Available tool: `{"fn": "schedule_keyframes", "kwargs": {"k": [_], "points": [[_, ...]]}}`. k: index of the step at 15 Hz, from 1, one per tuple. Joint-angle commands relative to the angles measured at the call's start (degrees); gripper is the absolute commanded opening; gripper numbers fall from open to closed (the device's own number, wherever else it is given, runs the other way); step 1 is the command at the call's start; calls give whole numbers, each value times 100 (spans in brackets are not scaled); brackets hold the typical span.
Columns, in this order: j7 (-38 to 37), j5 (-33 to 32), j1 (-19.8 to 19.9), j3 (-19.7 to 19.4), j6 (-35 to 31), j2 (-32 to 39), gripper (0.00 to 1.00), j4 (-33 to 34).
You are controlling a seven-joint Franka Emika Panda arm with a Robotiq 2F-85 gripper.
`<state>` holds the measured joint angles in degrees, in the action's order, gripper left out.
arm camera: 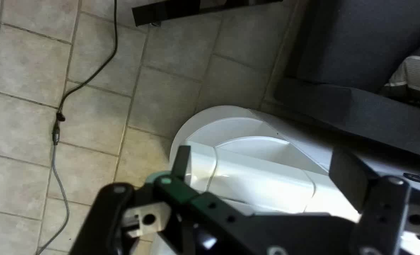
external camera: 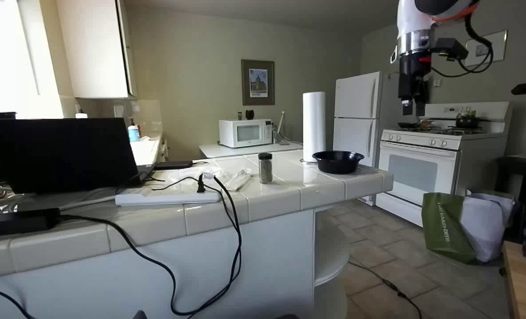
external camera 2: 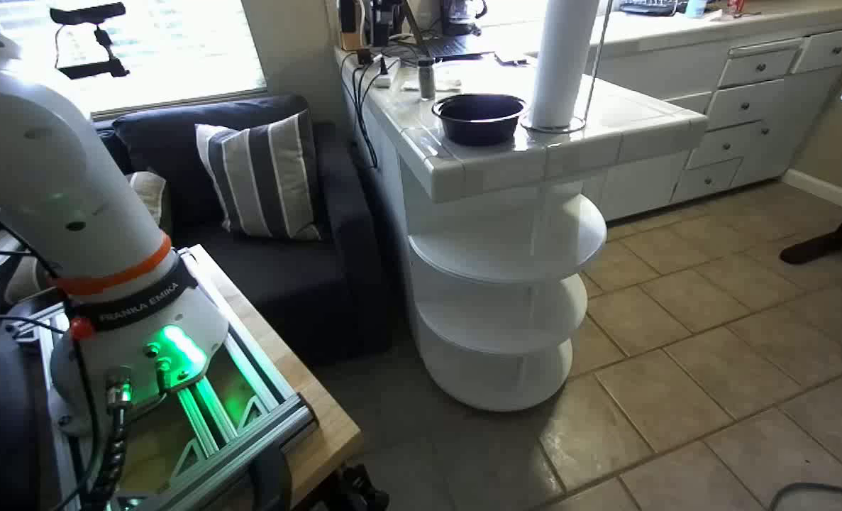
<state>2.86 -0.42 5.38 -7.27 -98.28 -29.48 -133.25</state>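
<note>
My gripper [arm camera: 263, 170] is open in the wrist view, its two dark fingers wide apart with nothing between them. In an exterior view the gripper [external camera: 413, 107] hangs high, pointing down, apart from everything. The white tiled counter [arm camera: 252, 177] shows below the fingers. A black bowl [external camera: 338, 163] stands upright at the counter's end; it also shows in an exterior view [external camera 2: 479, 131]. A white paper towel roll [external camera: 314, 126] stands upright beside the bowl. A small dark-lidded jar [external camera: 265, 170] stands further along the counter. The bowl, roll and jar are out of the wrist view.
A black laptop [external camera: 59, 155], a white power strip [external camera: 167, 199] and loose cables lie on the counter. Rounded white shelves [external camera 2: 506, 259] stand under its end. A dark sofa [external camera 2: 272, 298] stands beside it. A stove [external camera: 418, 164] and shopping bag [external camera: 444, 226] are further off.
</note>
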Motion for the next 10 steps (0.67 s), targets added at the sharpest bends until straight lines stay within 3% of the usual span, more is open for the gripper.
{"fn": "schedule_keyframes", "kwargs": {"k": [1, 5, 10], "points": [[12, 10, 26, 20, 14, 6, 100, 14], [12, 10, 26, 20, 14, 6, 100, 14], [-1726, 641, 60, 366, -631, 880, 100, 852]]}}
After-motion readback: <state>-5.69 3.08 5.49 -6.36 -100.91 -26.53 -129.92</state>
